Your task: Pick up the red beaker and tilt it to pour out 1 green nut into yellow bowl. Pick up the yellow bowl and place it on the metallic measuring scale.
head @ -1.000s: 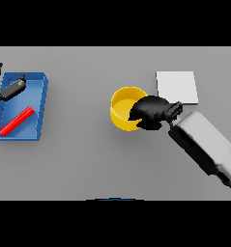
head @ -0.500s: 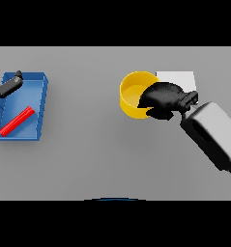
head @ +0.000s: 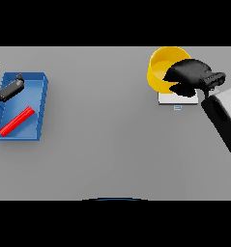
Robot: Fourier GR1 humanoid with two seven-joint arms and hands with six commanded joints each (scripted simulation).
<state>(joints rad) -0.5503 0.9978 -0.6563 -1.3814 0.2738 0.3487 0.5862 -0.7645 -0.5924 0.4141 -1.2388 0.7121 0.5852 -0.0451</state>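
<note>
On the grey counter (head: 102,144) we see our right hand (head: 190,75) at the upper right, its dark fingers curled over the near right rim of the yellow bowl (head: 163,70) and gripping it. The bowl sits tilted toward us, its far side reaching the upper edge of the counter view, and its lower right part overlaps the pale measuring scale (head: 178,98), of which only the near strip shows beneath the hand and bowl; we cannot tell whether the bowl is touching the scale or held just above it. We cannot make out any nut inside the bowl. Well apart, at the far left, a blue tray (head: 39,108) lies on the counter with the red beaker (head: 16,121) resting on its side inside it, slanting from lower left to upper right. Our left hand (head: 8,90) shows over the tray's upper left corner, fingers straight and relaxed, holding nothing, clear of the beaker.
</note>
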